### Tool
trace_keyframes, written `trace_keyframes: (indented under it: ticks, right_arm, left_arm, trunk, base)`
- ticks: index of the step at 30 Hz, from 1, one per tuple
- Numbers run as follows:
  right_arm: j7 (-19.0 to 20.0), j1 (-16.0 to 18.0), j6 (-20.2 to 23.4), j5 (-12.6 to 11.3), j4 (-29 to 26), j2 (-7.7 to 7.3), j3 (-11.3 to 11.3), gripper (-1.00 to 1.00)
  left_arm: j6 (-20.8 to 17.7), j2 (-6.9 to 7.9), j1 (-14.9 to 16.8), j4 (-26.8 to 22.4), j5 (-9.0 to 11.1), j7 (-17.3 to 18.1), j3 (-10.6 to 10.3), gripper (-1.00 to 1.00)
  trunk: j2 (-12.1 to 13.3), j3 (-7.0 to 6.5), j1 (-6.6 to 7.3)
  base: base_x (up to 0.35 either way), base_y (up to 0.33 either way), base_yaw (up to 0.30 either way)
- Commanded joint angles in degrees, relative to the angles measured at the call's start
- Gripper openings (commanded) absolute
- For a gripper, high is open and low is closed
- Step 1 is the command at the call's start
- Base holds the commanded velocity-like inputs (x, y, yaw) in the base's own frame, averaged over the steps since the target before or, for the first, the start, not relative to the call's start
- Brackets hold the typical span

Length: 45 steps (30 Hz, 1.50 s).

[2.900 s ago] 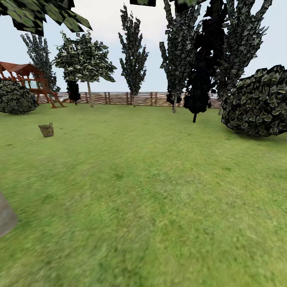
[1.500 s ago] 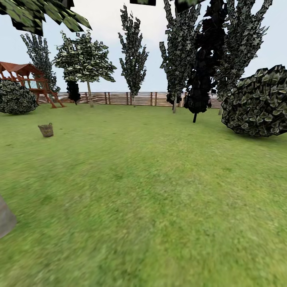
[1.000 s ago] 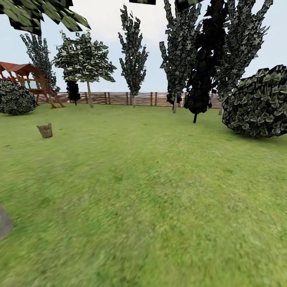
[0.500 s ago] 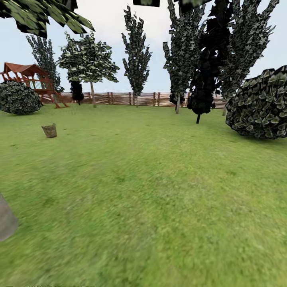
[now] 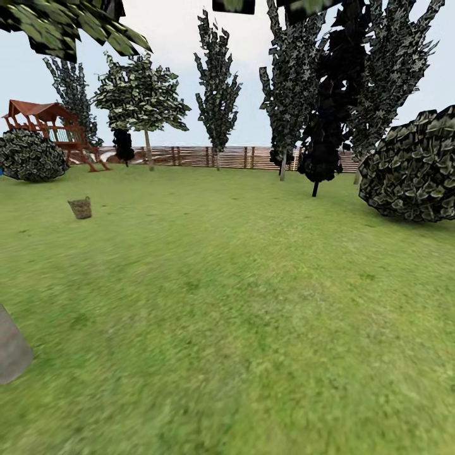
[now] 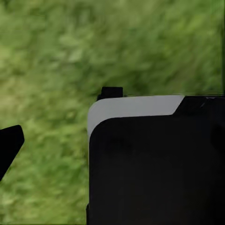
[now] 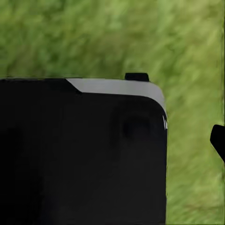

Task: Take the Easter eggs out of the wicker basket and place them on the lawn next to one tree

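The small round tan-brown wicker basket [image 5: 80, 207] of woven twigs stands alone on the wide mottled green lawn [image 5: 240, 297], well apart from the robot; its inside is too small to make out, so whether the eggs lie in it cannot be told. Beyond the basket, near the brown horizontal-slat wooden fence [image 5: 208, 156], rises the tree with a bare pale trunk and light-green leafy crown [image 5: 143, 101]. Also beyond the basket, to its other side, are a red-brown play tower [image 5: 47, 129] and a round dark bush [image 5: 31, 155]. The task looks to be at its start, with the approach to the basket still to make. The risk from here is the distance: a drive that runs a little too close could tip the light basket and spill its contents across the grass, while one that halts too far off would leave the rim beyond either arm's reach. The head view gives the whole garden and the basket's place. The wrist views look down at blurred grass past dark blocky housings with pale upper edges; of the left pincer [image 6: 9, 145] and the right pincer [image 7: 218, 140] only one dark fingertip shows each, so whether they are released or clenched cannot be told.
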<state>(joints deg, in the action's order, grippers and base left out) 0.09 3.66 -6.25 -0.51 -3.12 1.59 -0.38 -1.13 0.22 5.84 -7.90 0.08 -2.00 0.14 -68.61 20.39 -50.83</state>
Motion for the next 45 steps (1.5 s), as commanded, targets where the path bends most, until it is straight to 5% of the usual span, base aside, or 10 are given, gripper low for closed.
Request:
trace_keyframes:
  ticks: [1,8,12,22,27,45]
  right_arm:
    - [0.0,1.7,0.6,-0.1,-0.7,-0.01,-0.1,1.00]
    - [-1.8,13.3,10.1,-0.6,-4.6,0.73,-0.4,1.00]
    - [-4.3,15.5,11.2,-0.8,-7.3,1.18,-0.6,1.00]
    - [-5.2,15.7,8.6,-0.9,-8.5,0.63,-0.5,1.00]
    - [-5.1,15.4,5.3,-1.8,-8.5,0.73,-1.4,1.00]
    - [-5.3,15.0,4.3,-2.5,-7.9,0.75,-2.2,1.00]
  left_arm:
    - [-0.1,0.11,1.2,-0.1,0.0,-0.1,0.0,1.00]
    - [0.1,0.68,9.2,-0.2,0.1,-0.2,0.0,1.00]
    - [0.8,0.71,10.8,-0.6,0.1,-0.2,0.0,1.00]
    - [1.5,1.18,11.2,-2.4,0.0,-0.2,-0.2,1.00]
    - [5.6,0.71,11.2,-1.7,-0.2,-0.2,-0.7,1.00]
    - [6.5,0.69,11.2,-0.7,0.1,-0.1,-0.5,1.00]
  trunk:
    - [0.4,-0.10,0.23]
    - [3.2,-1.36,1.77]
    - [4.8,-2.08,2.65]
    - [8.8,-3.87,4.84]
    - [10.8,-4.77,5.94]
    - [18.0,-8.00,9.89]
  base:
    - [0.000,0.000,0.000]
    - [0.000,0.000,0.000]
    - [0.000,0.000,0.000]
    - [0.000,0.000,0.000]
    - [0.000,0.000,0.000]
    - [0.000,0.000,0.000]
